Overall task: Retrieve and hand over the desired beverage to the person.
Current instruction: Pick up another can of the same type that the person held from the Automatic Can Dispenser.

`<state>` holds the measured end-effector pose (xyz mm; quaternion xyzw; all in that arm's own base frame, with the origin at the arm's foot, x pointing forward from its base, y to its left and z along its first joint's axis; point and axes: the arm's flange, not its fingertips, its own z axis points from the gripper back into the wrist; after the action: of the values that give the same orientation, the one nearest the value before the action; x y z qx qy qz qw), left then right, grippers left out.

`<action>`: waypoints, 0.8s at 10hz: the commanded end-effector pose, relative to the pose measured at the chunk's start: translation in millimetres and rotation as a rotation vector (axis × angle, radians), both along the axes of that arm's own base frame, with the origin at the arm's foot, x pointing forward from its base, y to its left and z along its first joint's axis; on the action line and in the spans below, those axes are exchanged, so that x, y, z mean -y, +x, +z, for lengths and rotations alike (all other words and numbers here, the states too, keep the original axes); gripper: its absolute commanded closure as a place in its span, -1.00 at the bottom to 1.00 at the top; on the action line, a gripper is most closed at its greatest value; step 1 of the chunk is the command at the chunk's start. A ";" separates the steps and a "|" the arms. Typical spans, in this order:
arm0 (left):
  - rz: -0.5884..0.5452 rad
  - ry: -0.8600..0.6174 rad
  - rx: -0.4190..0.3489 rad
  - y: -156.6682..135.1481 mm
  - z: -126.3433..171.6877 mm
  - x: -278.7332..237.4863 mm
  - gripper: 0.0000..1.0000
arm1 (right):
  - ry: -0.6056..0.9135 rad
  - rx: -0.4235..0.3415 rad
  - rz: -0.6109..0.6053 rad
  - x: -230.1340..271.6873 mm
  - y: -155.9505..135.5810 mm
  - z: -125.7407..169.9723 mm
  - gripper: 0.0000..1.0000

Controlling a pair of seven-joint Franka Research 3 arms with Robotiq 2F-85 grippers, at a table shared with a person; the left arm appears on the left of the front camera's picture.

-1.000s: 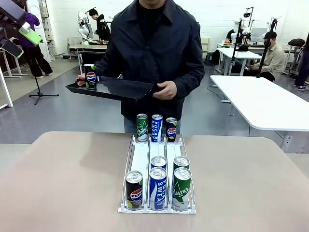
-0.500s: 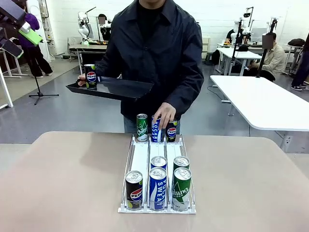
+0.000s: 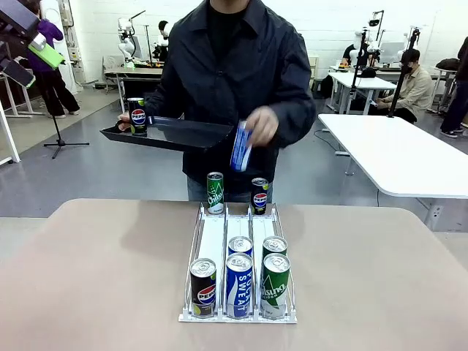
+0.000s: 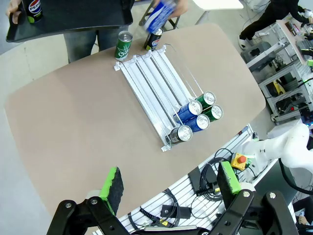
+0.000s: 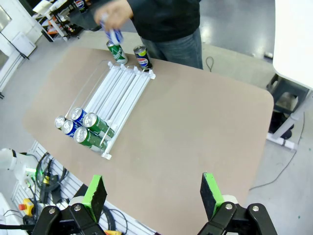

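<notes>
Presently notes blue can (image 3: 240, 147) tilted in the hand (image 3: 262, 126) of the person (image 3: 234, 66), beside black tray (image 3: 186, 134), above far end of rack (image 3: 211, 241). Records left pincer (image 4: 170, 181) and right pincer (image 5: 153, 190) both spread, empty, above desk (image 3: 95, 278).

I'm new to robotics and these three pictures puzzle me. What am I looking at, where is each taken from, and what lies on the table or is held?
This is a two-armed robot sharing a beige table with a person in a dark jacket. The front picture looks across the table from between the arms. The other two come from cameras on the wrists, looking along each claw: the left gripper and the right gripper, both open and empty. On the table lies a white three-lane rack with five drink cans at its near end; a green can and a black can stand at its far end. The person holds a blue and white can in one hand and, with the other, a black tray carrying a black Pepsi can.
</notes>
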<state>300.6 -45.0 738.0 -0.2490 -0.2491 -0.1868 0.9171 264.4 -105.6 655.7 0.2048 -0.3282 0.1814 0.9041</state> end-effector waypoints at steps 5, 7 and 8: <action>-0.016 -0.003 0.002 -0.7 0.1 -0.5 -1.00 | 0.023 0.006 0.025 -0.7 0.5 -0.8 -1.00; -0.016 -0.003 0.002 -0.7 0.1 -0.5 -1.00 | 0.023 0.006 0.025 -0.7 0.5 -0.8 -1.00; -0.016 -0.003 0.002 -0.7 0.1 -0.5 -1.00 | 0.023 0.006 0.025 -0.7 0.5 -0.8 -1.00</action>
<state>300.6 -45.0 738.0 -0.2490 -0.2491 -0.1868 0.9171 264.4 -105.6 655.7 0.2048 -0.3282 0.1815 0.9041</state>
